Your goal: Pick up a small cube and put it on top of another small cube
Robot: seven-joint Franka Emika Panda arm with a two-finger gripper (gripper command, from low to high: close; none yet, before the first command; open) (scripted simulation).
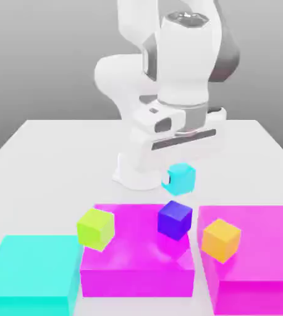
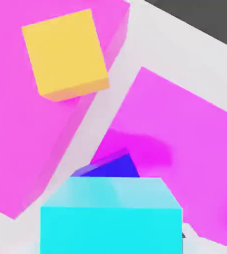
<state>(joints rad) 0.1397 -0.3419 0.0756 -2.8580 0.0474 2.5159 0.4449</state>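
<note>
White tabletop [image 1: 39,139] spreads out under me, matte and plain, with a flat grey backdrop behind it. Three big flat blocks lie on it: a cyan slab [image 1: 29,274] at the exterior view's left, a glossy magenta slab [image 1: 138,259] in the middle, and a second magenta slab [image 1: 255,253] at the exterior view's right, with a narrow strip of white table between neighbours.

From the exterior view I can see my white arm folded high over its base, and a small lime-green cube [image 1: 96,228] at the middle slab's left edge, tilted on a corner. My hand view catches none of that side; instead it gives the small orange cube [image 2: 66,54] sitting on its magenta slab [image 2: 16,129], the white gap of table [image 2: 130,49], and a dark strip beyond the table's edge.

My gripper [image 1: 180,170] is clenched on the small glossy cyan cube [image 1: 180,179], which hangs just below my hand, off the table and clear of the slabs. The small dark indigo cube [image 1: 175,219] rests on the middle magenta slab, just below the cyan one in the exterior view, with a gap between them. In my hand view the cyan cube [image 2: 110,213] sits closest to the camera, and the indigo cube [image 2: 113,167] peeks out from behind its upper edge, mostly covered.
</note>
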